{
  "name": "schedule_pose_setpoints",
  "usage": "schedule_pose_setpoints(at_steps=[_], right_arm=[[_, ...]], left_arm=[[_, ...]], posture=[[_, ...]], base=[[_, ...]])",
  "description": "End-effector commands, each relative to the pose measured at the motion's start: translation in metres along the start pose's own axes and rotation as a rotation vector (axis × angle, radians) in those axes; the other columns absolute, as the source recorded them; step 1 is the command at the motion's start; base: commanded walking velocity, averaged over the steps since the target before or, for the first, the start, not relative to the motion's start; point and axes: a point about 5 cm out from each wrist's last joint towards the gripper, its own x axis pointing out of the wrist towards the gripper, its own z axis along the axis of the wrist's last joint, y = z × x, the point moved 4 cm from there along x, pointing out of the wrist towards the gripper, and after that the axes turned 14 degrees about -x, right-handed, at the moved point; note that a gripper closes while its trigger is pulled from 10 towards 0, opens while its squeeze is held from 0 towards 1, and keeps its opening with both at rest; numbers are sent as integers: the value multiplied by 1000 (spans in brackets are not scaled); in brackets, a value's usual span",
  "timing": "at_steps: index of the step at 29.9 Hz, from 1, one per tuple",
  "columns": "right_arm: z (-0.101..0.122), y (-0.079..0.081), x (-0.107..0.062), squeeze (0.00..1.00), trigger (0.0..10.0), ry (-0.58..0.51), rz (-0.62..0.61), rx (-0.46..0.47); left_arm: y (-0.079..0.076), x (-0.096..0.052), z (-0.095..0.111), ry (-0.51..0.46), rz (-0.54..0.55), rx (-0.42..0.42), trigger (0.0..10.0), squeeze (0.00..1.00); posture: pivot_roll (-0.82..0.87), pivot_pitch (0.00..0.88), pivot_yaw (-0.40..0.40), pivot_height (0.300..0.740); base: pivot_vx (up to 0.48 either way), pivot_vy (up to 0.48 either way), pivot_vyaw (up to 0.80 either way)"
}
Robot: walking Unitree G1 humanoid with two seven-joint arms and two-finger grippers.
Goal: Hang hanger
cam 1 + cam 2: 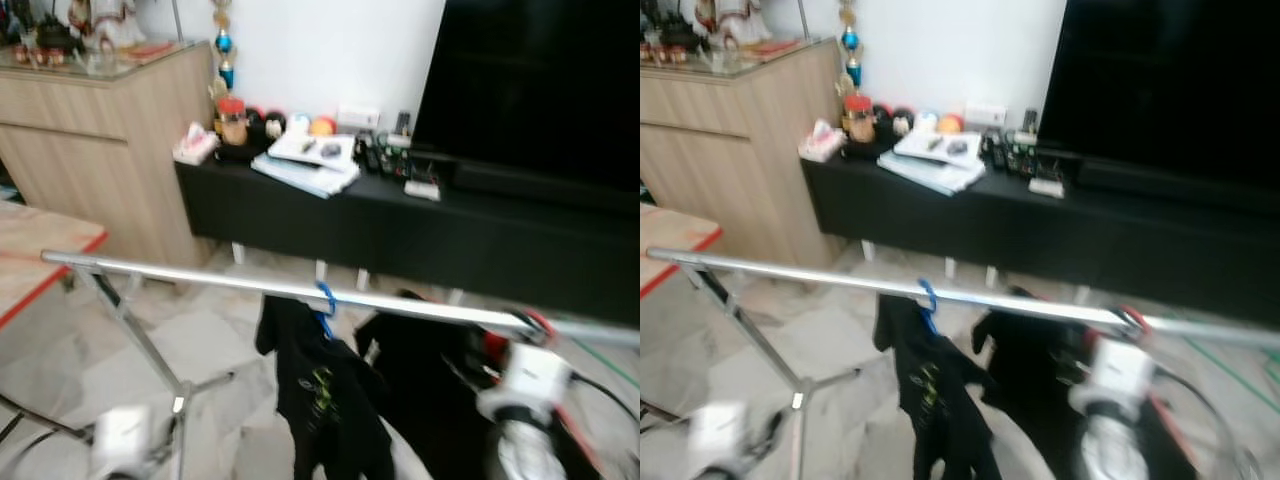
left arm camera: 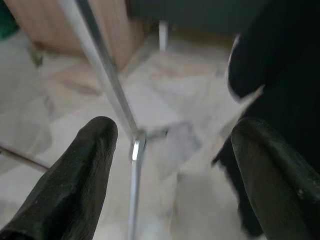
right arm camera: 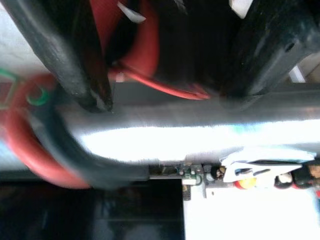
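Observation:
A silver rail crosses in front of me at waist height. A blue hanger with a black shirt hangs near its middle. Further right, a red hanger carrying a black garment has its hook around the rail. My right gripper is up at the rail there. Its fingers stand apart beside the red hanger's hook, tips against the bar. My left gripper hangs low on the left, open and holding nothing.
The rack's slanted legs stand on the marble floor below the rail's left end. A black TV stand with clutter and a large TV lies behind. A wooden cabinet and a red-edged table are on the left.

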Motion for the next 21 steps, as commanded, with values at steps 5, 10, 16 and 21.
schedule_pose_setpoints(at_steps=[5, 10, 16, 21], right_arm=[[11, 16, -4, 0, 10000, -31, 36, 29], [5, 9, -11, 0, 10000, -9, 20, 17], [6, 0, -23, 0, 10000, 0, -22, 5], [9, -16, -33, 0, 10000, 4, -96, -13]], left_arm=[[33, -17, -15, 58, 90, 23, 10000, 0], [35, -18, -17, 68, 98, 27, 10000, 0], [36, -17, -18, 78, 105, 29, 10000, 0], [36, -16, -19, 84, 106, 31, 10000, 0]], posture=[[148, 0, -44, 740], [137, 0, -41, 740], [130, 0, -40, 740], [123, 0, -36, 740]], base=[[0, 0, 0], [0, 0, 0], [0, 0, 0], [0, 0, 0]])
